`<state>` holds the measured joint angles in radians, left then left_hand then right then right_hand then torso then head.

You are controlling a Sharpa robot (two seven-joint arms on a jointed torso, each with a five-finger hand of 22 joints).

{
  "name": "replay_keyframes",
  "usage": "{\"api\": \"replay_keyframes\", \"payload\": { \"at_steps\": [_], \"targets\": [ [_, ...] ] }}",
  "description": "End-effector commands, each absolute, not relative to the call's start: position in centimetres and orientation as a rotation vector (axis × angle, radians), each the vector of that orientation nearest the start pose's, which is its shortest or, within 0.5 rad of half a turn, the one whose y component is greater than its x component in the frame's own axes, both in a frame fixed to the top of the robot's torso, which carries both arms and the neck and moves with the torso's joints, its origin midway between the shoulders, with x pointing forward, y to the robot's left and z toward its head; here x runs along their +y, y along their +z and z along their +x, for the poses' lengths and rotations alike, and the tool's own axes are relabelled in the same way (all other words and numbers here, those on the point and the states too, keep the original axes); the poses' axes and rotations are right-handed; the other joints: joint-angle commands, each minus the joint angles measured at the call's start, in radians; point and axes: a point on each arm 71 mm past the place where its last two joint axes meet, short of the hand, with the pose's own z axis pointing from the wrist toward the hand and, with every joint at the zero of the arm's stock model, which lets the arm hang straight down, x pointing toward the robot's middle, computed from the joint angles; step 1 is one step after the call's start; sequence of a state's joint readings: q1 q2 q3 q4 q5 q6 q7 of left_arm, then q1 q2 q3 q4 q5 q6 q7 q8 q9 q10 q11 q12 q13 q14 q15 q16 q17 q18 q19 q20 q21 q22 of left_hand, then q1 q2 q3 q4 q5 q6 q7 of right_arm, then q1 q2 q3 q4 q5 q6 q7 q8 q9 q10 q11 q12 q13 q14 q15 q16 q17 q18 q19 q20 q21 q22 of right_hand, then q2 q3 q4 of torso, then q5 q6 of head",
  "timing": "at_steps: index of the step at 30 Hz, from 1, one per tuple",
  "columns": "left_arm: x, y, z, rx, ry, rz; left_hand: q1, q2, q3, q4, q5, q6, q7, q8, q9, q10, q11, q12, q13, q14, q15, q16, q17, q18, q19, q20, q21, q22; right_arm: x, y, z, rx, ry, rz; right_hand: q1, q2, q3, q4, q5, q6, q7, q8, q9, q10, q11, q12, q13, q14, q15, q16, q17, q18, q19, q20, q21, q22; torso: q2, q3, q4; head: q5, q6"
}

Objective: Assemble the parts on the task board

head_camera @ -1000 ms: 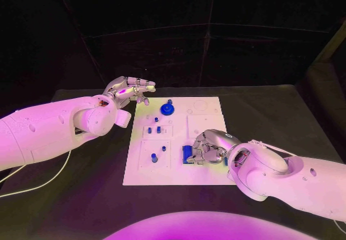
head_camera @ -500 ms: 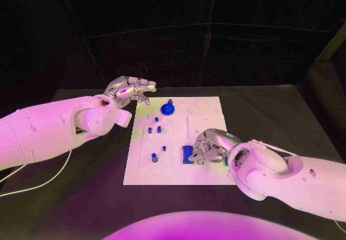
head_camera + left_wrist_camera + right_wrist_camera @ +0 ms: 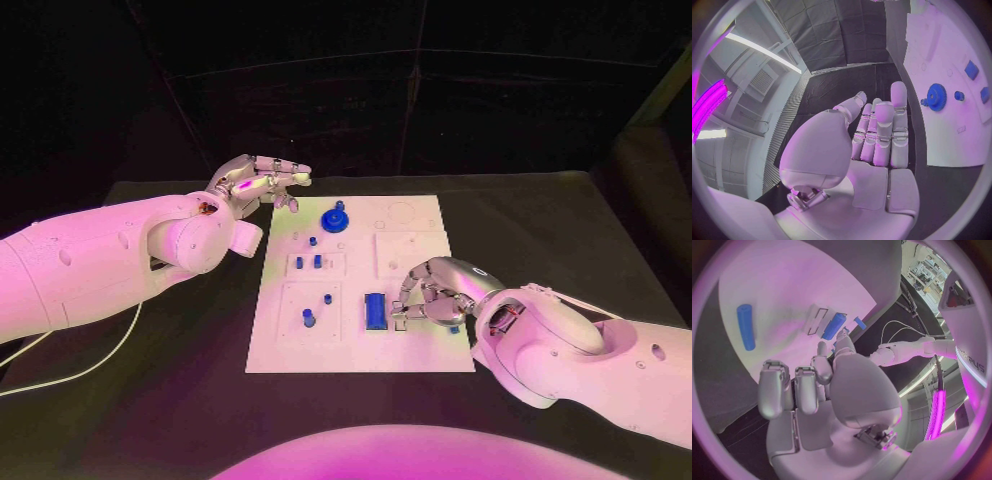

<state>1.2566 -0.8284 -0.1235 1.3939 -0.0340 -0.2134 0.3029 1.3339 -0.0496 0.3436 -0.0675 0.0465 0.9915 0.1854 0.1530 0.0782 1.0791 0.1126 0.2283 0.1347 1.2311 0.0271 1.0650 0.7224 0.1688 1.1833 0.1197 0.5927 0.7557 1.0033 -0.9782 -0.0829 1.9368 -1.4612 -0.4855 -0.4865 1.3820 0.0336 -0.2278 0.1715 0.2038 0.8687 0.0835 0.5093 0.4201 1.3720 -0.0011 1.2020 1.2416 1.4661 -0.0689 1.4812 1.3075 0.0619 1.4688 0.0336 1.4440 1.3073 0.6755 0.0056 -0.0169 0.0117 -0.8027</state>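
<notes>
The white task board (image 3: 411,345) lies mid-table. On it a blue gear (image 3: 335,218) sits at the far end, with several small blue pegs (image 3: 309,261) nearer along the left half. A long blue block (image 3: 375,310) lies near the board's middle, also in the right wrist view (image 3: 834,326). My right hand (image 3: 433,295) hovers just right of the block with its fingers curled in and nothing in them. A blue cylinder (image 3: 746,326) lies loose on the board beside that hand. My left hand (image 3: 260,182) hangs off the board's far left corner, its fingers (image 3: 882,135) straight and empty.
Black table (image 3: 173,390) surrounds the board on all sides. A white cable (image 3: 87,355) trails across the table's left side under my left arm. The board's far right part (image 3: 408,215) carries only shallow outlines.
My right hand has slid to the right off the long blue block, which now lies uncovered on the board. The left hand has stayed where it was.
</notes>
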Motion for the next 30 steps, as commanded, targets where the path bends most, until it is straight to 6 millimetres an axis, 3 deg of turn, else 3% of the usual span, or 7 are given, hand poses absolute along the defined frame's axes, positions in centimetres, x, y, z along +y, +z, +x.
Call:
{"api": "replay_keyframes", "payload": {
  "at_steps": [1,6,7,10,16,21,30],
  "targets": [
    [23.7,-19.2,51.0,1.548,-1.448,-1.097,0.004,0.004,-0.006,-0.001,0.004,-0.005,0.000,0.005,-0.002,-0.007,0.000,0.002,0.001,-0.009,0.001,0.005,-0.001,0.013,0.002,0.007,-0.004,-0.001,-18.4,-23.4,36.0,1.837,0.701,0.237,0.002,0.016,-0.006,-0.001,0.010,0.006,0.003,-0.016,-0.010,-0.002,0.008,-0.006,0.007,0.075,0.006,-0.002,0.127,-0.014,0.009,0.008,-0.002,0.047,-0.001,-0.0015,-0.0013,-0.008,0.006],
    [23.7,-19.2,51.0,1.549,-1.449,-1.097,0.004,0.004,-0.006,-0.001,0.004,-0.005,0.000,0.005,-0.002,-0.007,0.000,0.002,0.001,-0.009,0.001,0.005,-0.001,0.013,0.002,0.007,-0.004,-0.001,-21.5,-23.6,35.9,1.877,0.600,0.273,0.004,0.022,-0.018,0.001,0.032,0.024,0.010,-0.071,-0.045,-0.009,0.013,-0.021,-0.003,0.075,0.010,-0.003,0.125,-0.014,0.008,0.014,-0.003,0.045,-0.001,-0.0022,-0.0028,-0.027,0.012],
    [23.7,-19.2,51.0,1.549,-1.449,-1.097,0.004,0.004,-0.006,-0.001,0.004,-0.005,0.000,0.005,-0.002,-0.007,0.000,0.002,0.001,-0.009,0.001,0.005,-0.001,0.013,0.002,0.007,-0.004,-0.001,-22.1,-23.7,35.9,1.884,0.572,0.274,0.007,0.025,-0.019,0.002,0.052,0.027,0.011,-0.085,-0.052,-0.009,0.015,-0.022,-0.004,0.075,0.012,-0.004,0.125,-0.013,0.008,0.014,-0.003,0.046,0.000,-0.0019,-0.0030,-0.031,0.013],
    [23.6,-19.2,50.9,1.550,-1.451,-1.097,0.004,0.004,-0.006,-0.001,0.004,-0.005,0.000,0.005,-0.002,-0.007,0.000,0.002,0.001,-0.009,0.001,0.005,-0.001,0.013,0.002,0.007,-0.004,-0.001,-23.1,-23.8,35.9,1.892,0.515,0.270,0.004,0.032,-0.024,0.008,0.072,0.039,0.012,-0.109,-0.066,-0.006,0.016,-0.019,-0.001,0.075,0.013,-0.004,0.125,-0.014,0.009,0.016,-0.002,0.047,0.000,-0.0012,-0.0078,-0.037,0.020],
    [23.6,-19.2,50.9,1.551,-1.452,-1.096,0.004,0.004,-0.006,-0.001,0.004,-0.005,0.000,0.005,-0.002,-0.007,0.000,0.002,0.001,-0.009,0.001,0.005,-0.001,0.013,0.002,0.007,-0.004,-0.001,-24.6,-24.0,36.0,1.891,0.398,0.228,-0.016,0.026,-0.044,0.024,0.074,0.068,0.010,-0.128,-0.076,-0.001,0.014,-0.016,0.003,0.075,0.012,-0.005,0.124,-0.014,0.009,0.017,-0.002,0.048,0.000,0.0009,-0.0122,-0.046,0.024],
    [23.6,-19.2,50.9,1.551,-1.452,-1.096,0.004,0.004,-0.006,-0.001,0.004,-0.005,0.000,0.005,-0.002,-0.007,0.000,0.002,0.001,-0.009,0.001,0.005,-0.001,0.013,0.002,0.007,-0.004,-0.001,-25.0,-24.2,36.1,1.903,0.351,0.207,-0.025,0.022,-0.054,0.032,0.073,0.078,0.008,-0.134,-0.079,0.003,0.013,-0.011,0.007,0.075,0.011,-0.004,0.126,-0.014,0.010,0.016,-0.001,0.050,0.000,-0.0004,-0.0107,-0.049,0.020],
    [23.6,-19.2,50.9,1.552,-1.452,-1.097,0.004,0.004,-0.006,-0.001,0.004,-0.005,0.000,0.005,-0.002,-0.007,0.000,0.002,0.001,-0.009,0.001,0.005,-0.001,0.013,0.002,0.007,-0.004,-0.001,-24.9,-24.8,36.4,1.950,0.298,0.162,-0.050,0.018,-0.076,0.056,0.047,0.102,0.002,-0.142,-0.079,0.030,0.009,0.037,0.049,0.079,0.008,0.007,0.141,-0.016,0.014,0.014,0.005,0.059,0.000,0.0012,-0.0107,-0.053,0.020]
  ]
}}
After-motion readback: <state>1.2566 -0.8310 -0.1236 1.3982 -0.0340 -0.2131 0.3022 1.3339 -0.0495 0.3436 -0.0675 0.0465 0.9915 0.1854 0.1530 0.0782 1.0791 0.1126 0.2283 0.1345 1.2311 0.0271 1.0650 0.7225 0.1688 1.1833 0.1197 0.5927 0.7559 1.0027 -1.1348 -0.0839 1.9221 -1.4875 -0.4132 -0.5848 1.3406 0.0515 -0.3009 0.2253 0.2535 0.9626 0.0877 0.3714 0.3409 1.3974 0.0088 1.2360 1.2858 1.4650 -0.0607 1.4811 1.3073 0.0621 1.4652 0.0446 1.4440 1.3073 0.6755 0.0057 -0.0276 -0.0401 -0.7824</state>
